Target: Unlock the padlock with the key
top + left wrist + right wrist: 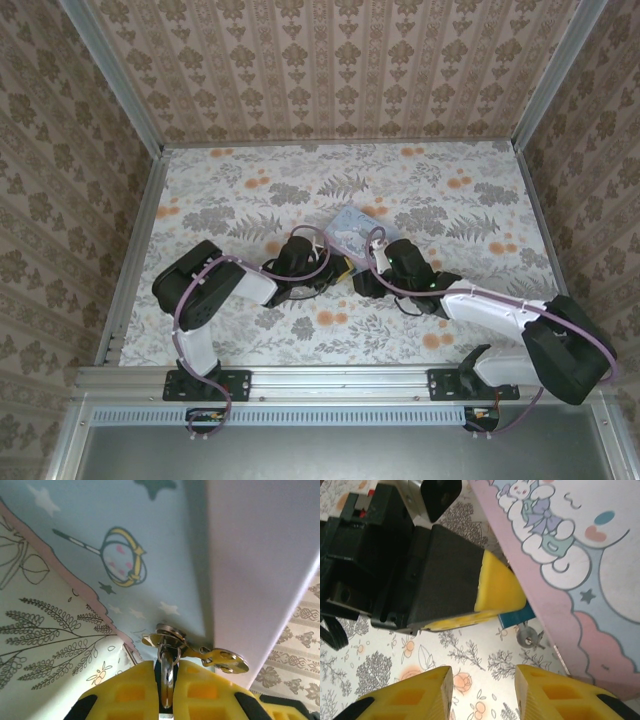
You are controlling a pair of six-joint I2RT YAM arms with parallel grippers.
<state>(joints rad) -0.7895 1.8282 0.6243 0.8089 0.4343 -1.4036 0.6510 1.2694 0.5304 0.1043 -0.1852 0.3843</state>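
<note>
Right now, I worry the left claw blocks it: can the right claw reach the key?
Probably yes. The right claw is open, facing the key over bare tabletop; the left claw, shut on the padlock, and the tin leave only a narrow gap.

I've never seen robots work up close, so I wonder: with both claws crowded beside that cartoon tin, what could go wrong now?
The left gripper pinches just a thin silvery loop at its fingertips; that could slip or twist loose. The right gripper stands open close to the left one and the tin, so moving in might bump either. The key is tiny and sits in the padlock by the tin, easy to miss.
</note>
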